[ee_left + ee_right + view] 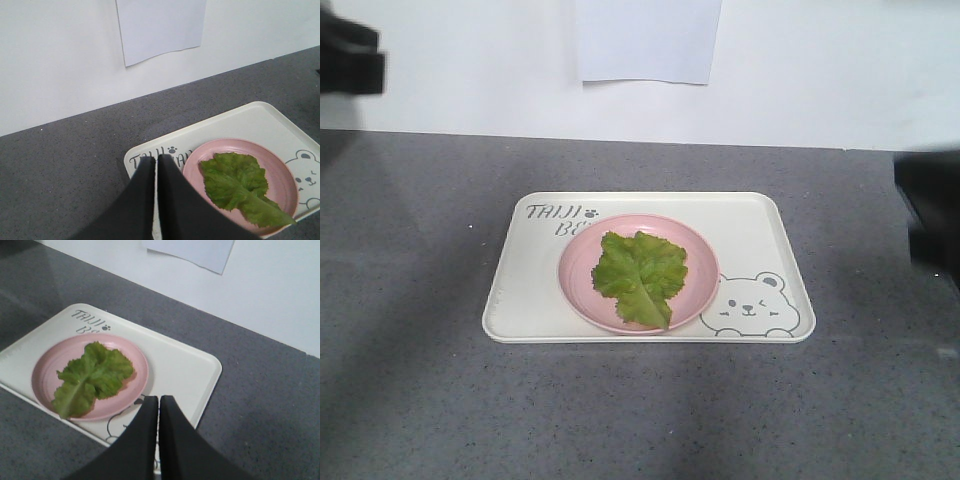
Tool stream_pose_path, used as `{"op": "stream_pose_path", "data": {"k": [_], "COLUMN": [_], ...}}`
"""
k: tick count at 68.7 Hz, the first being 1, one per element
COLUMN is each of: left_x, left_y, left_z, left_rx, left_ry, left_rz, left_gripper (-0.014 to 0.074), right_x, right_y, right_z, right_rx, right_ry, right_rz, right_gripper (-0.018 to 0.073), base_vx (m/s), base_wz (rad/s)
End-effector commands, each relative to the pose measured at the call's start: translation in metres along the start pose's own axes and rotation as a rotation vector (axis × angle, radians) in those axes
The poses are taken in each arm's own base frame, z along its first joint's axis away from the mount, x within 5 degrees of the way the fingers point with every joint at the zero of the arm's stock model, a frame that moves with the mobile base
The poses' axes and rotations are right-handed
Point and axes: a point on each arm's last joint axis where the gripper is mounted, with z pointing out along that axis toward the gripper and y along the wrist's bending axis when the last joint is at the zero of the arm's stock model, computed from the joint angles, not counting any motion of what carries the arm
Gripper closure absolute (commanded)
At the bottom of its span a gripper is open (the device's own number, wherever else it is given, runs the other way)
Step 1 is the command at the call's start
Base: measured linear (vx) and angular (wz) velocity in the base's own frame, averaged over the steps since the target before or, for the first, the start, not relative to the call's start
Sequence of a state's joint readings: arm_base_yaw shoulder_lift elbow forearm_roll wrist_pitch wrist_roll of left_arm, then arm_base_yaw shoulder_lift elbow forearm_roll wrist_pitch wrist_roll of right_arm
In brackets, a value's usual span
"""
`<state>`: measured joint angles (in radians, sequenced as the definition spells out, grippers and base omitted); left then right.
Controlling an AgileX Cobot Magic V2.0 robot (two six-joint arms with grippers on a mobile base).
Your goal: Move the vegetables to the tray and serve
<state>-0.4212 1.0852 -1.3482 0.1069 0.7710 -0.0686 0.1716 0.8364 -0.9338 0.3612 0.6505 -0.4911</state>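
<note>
Now lettuce [239, 187] far from closed left pincer [156, 162].

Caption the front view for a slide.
Lettuce on a pink plate, centred on the tray.

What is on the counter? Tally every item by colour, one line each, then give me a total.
Green: 1, the lettuce leaf
Pink: 1, the round plate under the leaf
Cream-white: 1, the tray holding the plate
Total: 3
The white paper sheet hangs on the wall, so it is not counted.
</note>
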Motion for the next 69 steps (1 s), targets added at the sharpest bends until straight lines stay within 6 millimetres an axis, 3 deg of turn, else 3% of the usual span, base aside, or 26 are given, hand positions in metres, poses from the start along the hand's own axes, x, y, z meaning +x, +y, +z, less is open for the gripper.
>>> {"op": "stream_pose_path", "data": {"k": [1, 6, 16, 24, 44, 69], "left_x": [0.018, 0.063, 0.134, 0.163, 0.158, 0.159], "left_y": [0.000, -0.002, -0.006, -0.007, -0.007, -0.007], "left_z": [-0.020, -0.014, -0.009, -0.008, -0.014, -0.013], "left_rx": [0.015, 0.029, 0.064, 0.071, 0.075, 0.074], "left_ry": [-0.118, -0.063, -0.022, -0.057, -0.169, -0.162], "left_rz": [-0.001, -0.012, -0.053, -0.062, -0.063, -0.063], "left_gripper": [0.0603, 0.0603, 0.0603, 0.0603, 0.0603, 0.0603], "right_x": [0.019, 0.059, 0.110, 0.128, 0.131, 0.132], "right_y": [0.004, 0.011, 0.022, 0.027, 0.029, 0.029], "right_z": [-0.013, -0.015, -0.019, -0.023, -0.028, -0.028], "right_rx": [0.064, 0.067, 0.061, 0.063, 0.058, 0.054], "right_ry": [-0.127, -0.099, -0.063, -0.072, -0.079, -0.073], "right_rz": [-0.017, -0.007, 0.001, -0.001, -0.005, -0.005], "right_gripper": [0.0565, 0.0565, 0.0565, 0.0565, 0.0565, 0.0565], "base_vx": [0.00, 0.00, 0.00, 0.00, 0.00, 0.00], "base_wz": [0.00, 0.00, 0.00, 0.00, 0.00, 0.00]}}
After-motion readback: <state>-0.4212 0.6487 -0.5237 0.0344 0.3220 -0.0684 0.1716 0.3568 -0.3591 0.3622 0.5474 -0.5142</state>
